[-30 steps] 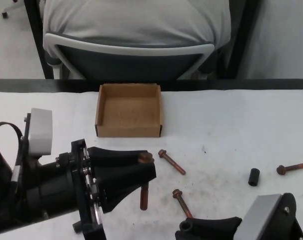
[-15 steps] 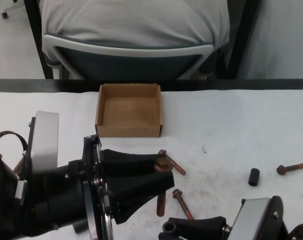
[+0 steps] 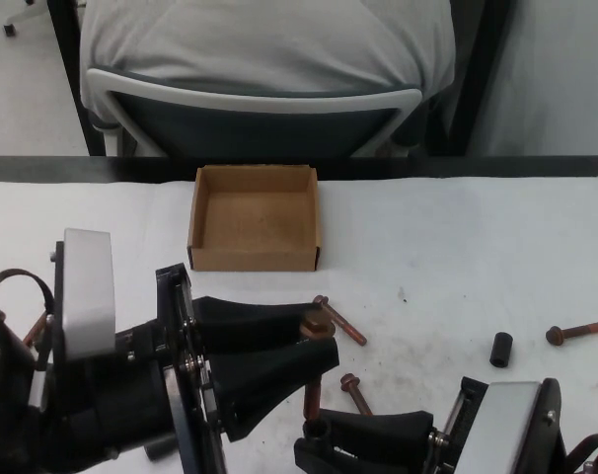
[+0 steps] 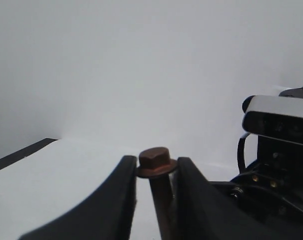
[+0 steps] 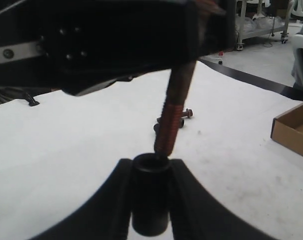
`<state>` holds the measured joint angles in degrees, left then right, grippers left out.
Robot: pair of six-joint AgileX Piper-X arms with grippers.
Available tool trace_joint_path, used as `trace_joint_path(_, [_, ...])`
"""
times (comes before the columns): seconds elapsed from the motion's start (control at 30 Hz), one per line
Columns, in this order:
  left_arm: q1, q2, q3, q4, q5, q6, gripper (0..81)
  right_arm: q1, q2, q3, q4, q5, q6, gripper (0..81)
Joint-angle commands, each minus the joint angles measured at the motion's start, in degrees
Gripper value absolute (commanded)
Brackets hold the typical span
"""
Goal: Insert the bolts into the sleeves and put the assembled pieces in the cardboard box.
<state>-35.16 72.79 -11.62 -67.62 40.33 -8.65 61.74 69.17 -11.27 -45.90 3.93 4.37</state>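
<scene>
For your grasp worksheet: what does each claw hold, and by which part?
Left claw: a bolt, pinched under its head. Right claw: an upright sleeve, gripped by its sides.

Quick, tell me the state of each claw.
Left claw: closed, holding a bolt.
Right claw: closed, holding a sleeve.

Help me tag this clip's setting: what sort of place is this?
Likely a robotics lab or workshop bench: a white-covered table with loose bolts and a cardboard box, an office chair behind it, and the left hand holding a bolt above the sleeve in the right hand.
</scene>
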Motion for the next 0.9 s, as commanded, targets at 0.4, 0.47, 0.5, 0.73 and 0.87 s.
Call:
trace_joint_path(0.4, [-2.3,-0.1,0.0,-2.1,0.9,3.1,0.8,0.1,-0.1,-0.9,-2.6,-0.9,-0.5,0.2])
trace_joint_path(0.47, [-2.2,-0.1,0.2,-1.6,0.9,3.1,0.8,0.1,-0.1,-0.9,-2.9,-0.2,-0.5,0.2])
trace_joint_path(0.5, [-2.2,-0.1,0.4,-1.6,0.9,3.1,0.8,0.1,-0.1,-0.9,-3.0,0.2,-0.5,0.2])
trace_joint_path(0.73, [-2.1,-0.1,1.8,-1.7,-1.5,5.3,0.8,0.1,-0.2,-0.9,-4.7,1.4,-1.9,0.2])
trace_joint_path(0.87, [-2.1,-0.1,2.0,-1.7,-1.7,6.2,0.8,0.1,-0.2,-0.9,-5.4,1.4,-1.9,0.2])
